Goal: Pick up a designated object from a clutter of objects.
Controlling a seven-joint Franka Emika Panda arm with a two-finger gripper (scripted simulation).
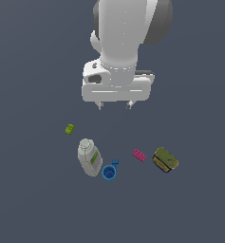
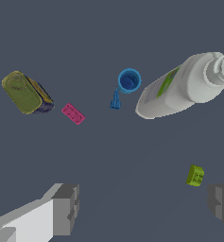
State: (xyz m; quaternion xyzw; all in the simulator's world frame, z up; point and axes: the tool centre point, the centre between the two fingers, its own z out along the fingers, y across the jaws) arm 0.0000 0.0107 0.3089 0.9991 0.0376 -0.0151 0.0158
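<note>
across the floor in the exterior view, from its left to its right, we saw the lime-green brick (image 1: 69,128) off alone, then the grey bottle (image 1: 89,158) standing upright with the blue cup (image 1: 109,172) just beside it, then the magenta brick (image 1: 139,155), and last the olive-yellow tin (image 1: 165,160) close by it but apart. our gripper (image 1: 115,105) hung well above them with its fingers spread and nothing between them. we judged the magenta brick light, stiff and unlikely to break, though small enough to slip or skid. we thought its two long flat sides the best hold, with the fingers turned to match its slant and kept clear of the tin.
</note>
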